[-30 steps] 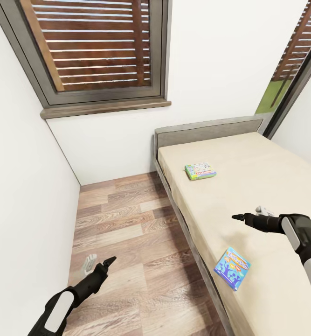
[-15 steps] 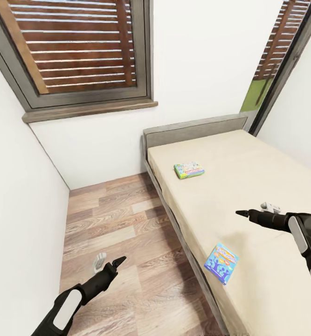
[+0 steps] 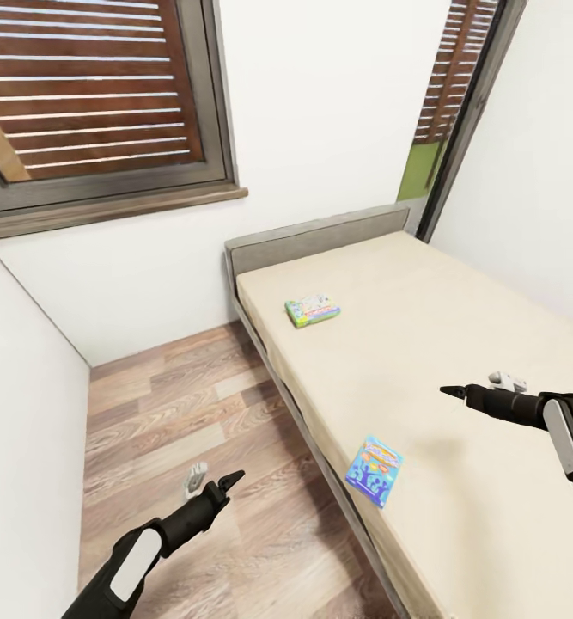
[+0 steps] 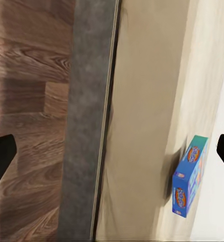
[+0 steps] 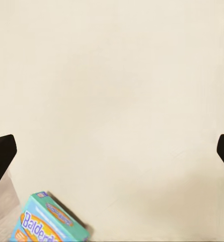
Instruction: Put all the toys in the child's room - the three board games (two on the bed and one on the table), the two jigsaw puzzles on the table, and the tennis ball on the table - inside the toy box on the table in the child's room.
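Note:
Two board games lie on the bed (image 3: 458,309). A green-edged white one (image 3: 312,309) sits near the headboard. A small blue one (image 3: 374,469) (image 4: 188,176) (image 5: 49,223) lies close to the bed's near side edge. My right gripper (image 3: 475,387) (image 5: 112,151) hovers open above the beige sheet, to the right of the blue game and a little beyond it. Over the wood floor beside the bed, my left gripper (image 3: 217,480) (image 4: 112,154) is open and empty. The table, toy box, jigsaw puzzles and tennis ball are out of view.
The dark grey bed frame (image 4: 86,121) runs along the plank floor (image 3: 174,404). White walls close in on the left and behind the headboard (image 3: 316,236). A shuttered window (image 3: 97,94) is above the floor strip, and a tall one (image 3: 454,94) stands past the bed.
The whole view has swung to the right, so the bed and both games now sit further left in the picture. Neither game has moved on the sheet. Both grippers stay open.

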